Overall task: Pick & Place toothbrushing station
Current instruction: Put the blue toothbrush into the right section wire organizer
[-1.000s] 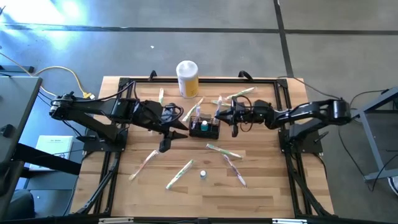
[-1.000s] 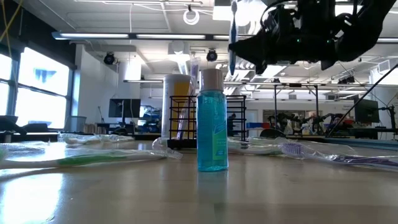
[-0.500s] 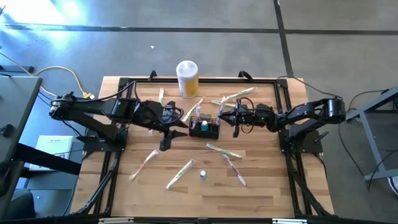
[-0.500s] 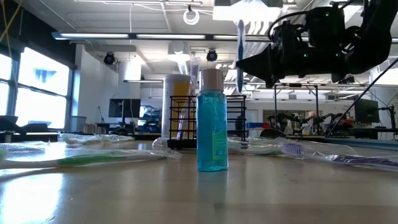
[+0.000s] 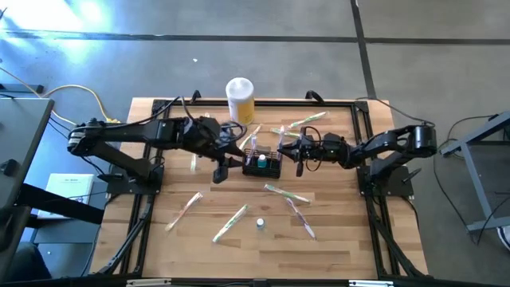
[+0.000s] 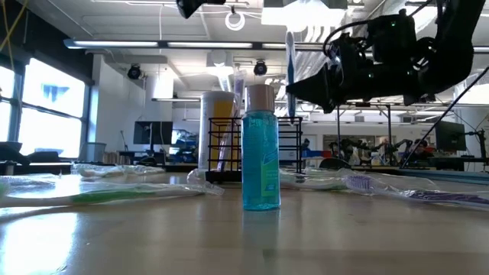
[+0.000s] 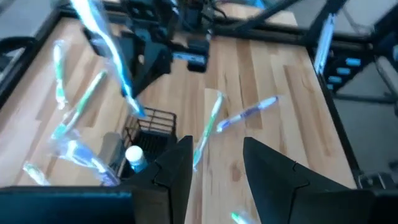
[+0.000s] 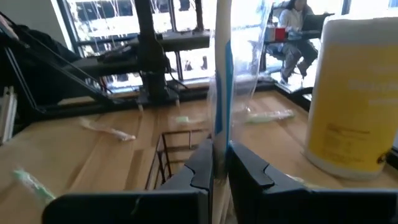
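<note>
Right hand (image 5: 284,147) is pinched closed on a wrapped blue-and-white toothbrush (image 8: 221,81), which stands upright between its fingers just over the right end of the small black wire-mesh basket (image 5: 263,164) that serves as the toothbrushing station. That basket sits near the middle of the wooden counter (image 5: 335,231), just in front of the tall yellow-and-white cylindrical canister (image 5: 240,100).

I judge I'm at the placing step: the brush is carried and raised, but its lower end is not yet inside the mesh. Next I need to hold it over the right-end compartment, keep it vertical, and lower it before letting go; the wrapper may snag on the wire rim.

Left hand (image 7: 214,168) hovers over the counter just left of the basket, fingers parted and nothing between them, so I'll keep it clear of the right arm's path.

As for what the basket holds, the left wrist view shows a small bottle with a white cap (image 7: 135,157) inside it and at least one wrapped brush leaning out; I cannot tell which compartment each occupies. A small teal bottle with a tan cap (image 6: 260,150) stands alone nearer the front edge, and several wrapped toothbrushes (image 5: 286,193) lie scattered around.
</note>
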You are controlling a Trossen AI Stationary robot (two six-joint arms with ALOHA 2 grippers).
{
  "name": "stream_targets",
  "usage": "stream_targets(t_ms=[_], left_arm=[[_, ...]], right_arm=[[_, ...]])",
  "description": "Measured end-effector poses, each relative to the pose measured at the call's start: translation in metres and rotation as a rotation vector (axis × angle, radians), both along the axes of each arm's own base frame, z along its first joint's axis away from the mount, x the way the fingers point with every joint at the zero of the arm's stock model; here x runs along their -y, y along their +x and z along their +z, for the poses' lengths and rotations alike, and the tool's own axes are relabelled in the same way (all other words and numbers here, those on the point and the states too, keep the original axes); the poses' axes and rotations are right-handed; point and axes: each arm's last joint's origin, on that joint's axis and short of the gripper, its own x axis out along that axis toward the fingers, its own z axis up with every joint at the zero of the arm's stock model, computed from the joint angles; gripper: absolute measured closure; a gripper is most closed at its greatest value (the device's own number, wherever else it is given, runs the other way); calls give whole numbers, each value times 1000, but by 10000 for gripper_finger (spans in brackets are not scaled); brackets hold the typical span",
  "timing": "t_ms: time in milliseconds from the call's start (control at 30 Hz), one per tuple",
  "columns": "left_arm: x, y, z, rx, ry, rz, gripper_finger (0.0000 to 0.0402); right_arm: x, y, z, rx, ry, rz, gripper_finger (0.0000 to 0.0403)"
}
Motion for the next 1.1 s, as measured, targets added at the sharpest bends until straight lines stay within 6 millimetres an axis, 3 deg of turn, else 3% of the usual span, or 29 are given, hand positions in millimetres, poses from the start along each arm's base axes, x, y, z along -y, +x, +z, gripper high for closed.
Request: stream_targets(t_ms=[367,1100], left_arm=[[3,9,5,90,-10,-96,264],[3,9,5,86,-10,-95,264]], right_arm=[[-2,8,-25,-20,46,30,381],[-2,8,-33,-86,92,26,332]])
